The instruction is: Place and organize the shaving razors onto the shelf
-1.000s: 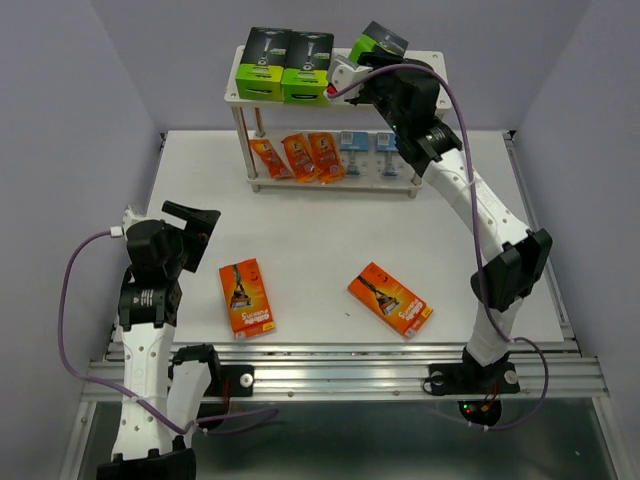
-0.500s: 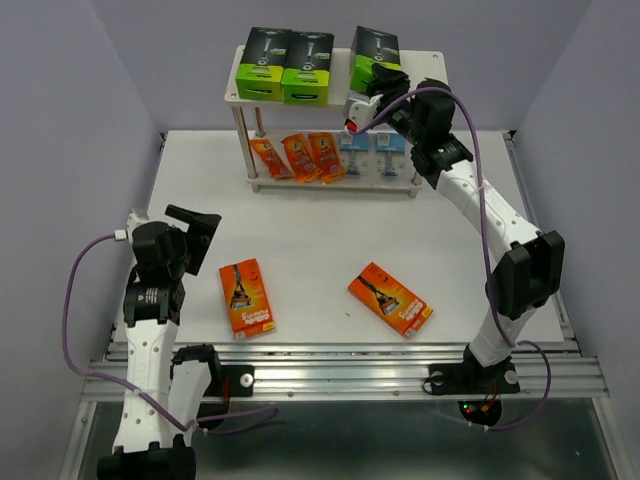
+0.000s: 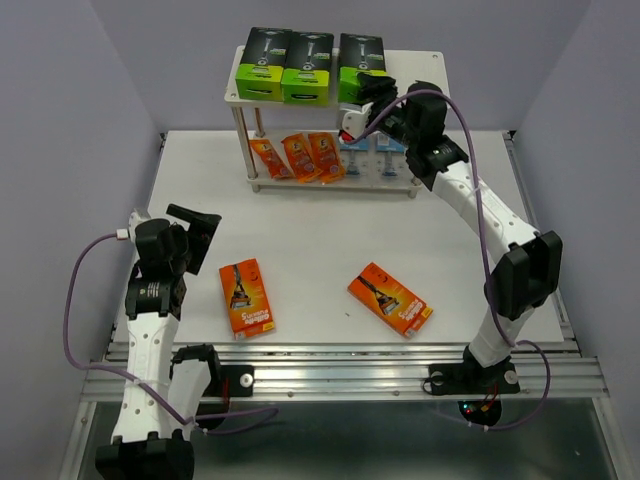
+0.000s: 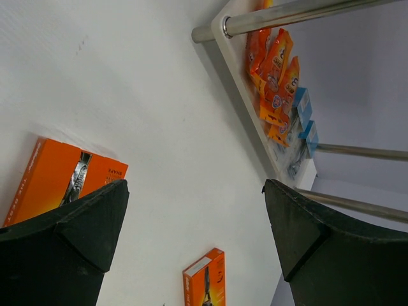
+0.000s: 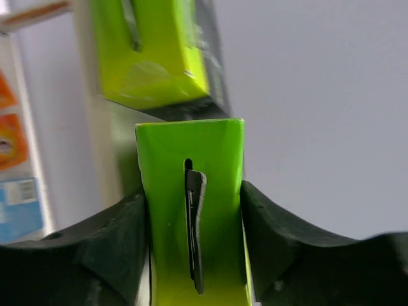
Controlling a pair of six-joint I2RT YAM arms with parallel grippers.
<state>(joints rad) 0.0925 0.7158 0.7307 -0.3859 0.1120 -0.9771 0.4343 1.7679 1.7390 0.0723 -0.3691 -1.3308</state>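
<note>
Bright, even overhead light; soft shadows on worktop (image 3: 310, 220). Right wrist view blurred, lime-green box (image 5: 162, 210) out of focus.

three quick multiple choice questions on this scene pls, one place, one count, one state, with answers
1. Where do the two flat orange cardboard boxes lie? A on the white table, B on the top board, C on the lower board.
2. How many black-and-lime-green cardboard boxes are at the pale two-tier shelf's top board? A two, B three, C four.
3. The left gripper is: A open and empty, B shut on an orange box, C shut on a foil packet.
Answers: 1 A, both lie on the table in front of the shelf; 2 B, three in a row; 3 A, its fingers stand apart with nothing between.
</note>
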